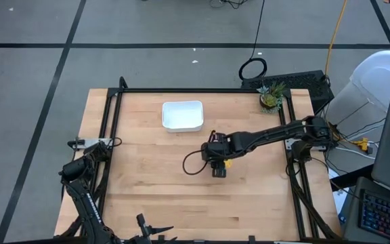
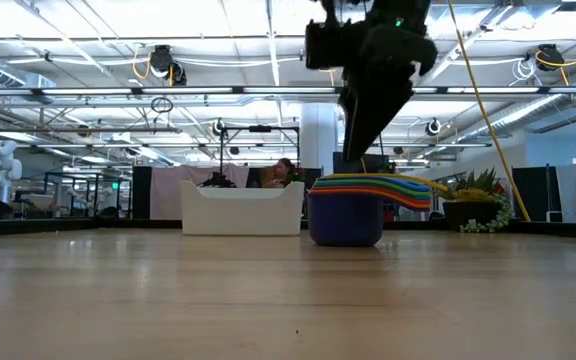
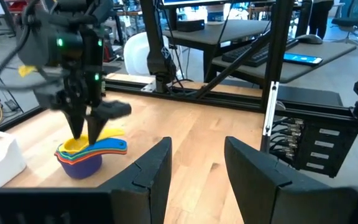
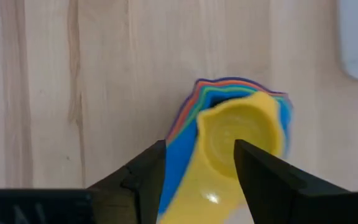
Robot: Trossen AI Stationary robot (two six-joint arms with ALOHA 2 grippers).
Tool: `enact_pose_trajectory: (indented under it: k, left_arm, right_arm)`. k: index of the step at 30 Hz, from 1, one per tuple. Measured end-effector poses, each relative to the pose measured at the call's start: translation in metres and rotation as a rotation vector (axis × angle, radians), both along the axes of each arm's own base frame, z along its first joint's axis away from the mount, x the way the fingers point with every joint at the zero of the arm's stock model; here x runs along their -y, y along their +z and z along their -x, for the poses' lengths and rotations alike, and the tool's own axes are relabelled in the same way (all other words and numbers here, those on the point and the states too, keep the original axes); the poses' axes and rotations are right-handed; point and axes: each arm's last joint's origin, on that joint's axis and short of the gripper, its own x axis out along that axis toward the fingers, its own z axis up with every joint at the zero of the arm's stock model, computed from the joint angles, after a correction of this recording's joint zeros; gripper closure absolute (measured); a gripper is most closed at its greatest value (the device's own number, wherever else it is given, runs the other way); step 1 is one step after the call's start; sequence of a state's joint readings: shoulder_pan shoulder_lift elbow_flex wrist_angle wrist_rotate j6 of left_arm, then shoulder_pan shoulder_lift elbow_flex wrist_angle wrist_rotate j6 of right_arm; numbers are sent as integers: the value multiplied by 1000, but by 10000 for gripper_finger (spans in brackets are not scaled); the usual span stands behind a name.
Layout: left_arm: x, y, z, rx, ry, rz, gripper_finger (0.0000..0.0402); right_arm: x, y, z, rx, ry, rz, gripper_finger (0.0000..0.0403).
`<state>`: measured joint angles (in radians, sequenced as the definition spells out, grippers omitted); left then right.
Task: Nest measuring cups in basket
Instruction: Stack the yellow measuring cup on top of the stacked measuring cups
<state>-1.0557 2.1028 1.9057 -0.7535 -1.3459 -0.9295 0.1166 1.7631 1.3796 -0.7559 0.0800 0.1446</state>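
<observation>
Yellow-topped measuring cups [image 4: 241, 140] stacked directly beneath right end effector [image 4: 197, 168].

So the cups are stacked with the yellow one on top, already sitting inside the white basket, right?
Not quite. The nested measuring cups, yellow cup on top, stand on the bare table, apart from the white basket, which the high view shows holding nothing. The right gripper hovers over the stack.

Floor [image 1: 32, 27]: grey, crossed by dark lines.
Ceiling [image 2: 88, 60]: white beams, pipes, hanging lamps.
Desks [image 3: 272, 50]: dark, beyond the table.
Keyboard [image 1: 384, 213]: at right edge.
</observation>
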Motion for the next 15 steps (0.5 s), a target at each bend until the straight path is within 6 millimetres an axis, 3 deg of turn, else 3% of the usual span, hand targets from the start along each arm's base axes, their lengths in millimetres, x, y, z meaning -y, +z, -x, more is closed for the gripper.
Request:
enact_pose_trajectory:
  k: [9,15]
  left_arm:
    - [0,0,0,-6,-6,10,250]
    - [0,-1,-1,-9,-6,2,250]
  right_arm:
    - [16,49,40,28,-78,108,220]
    - [24,22,65,-54,-144,110,220]
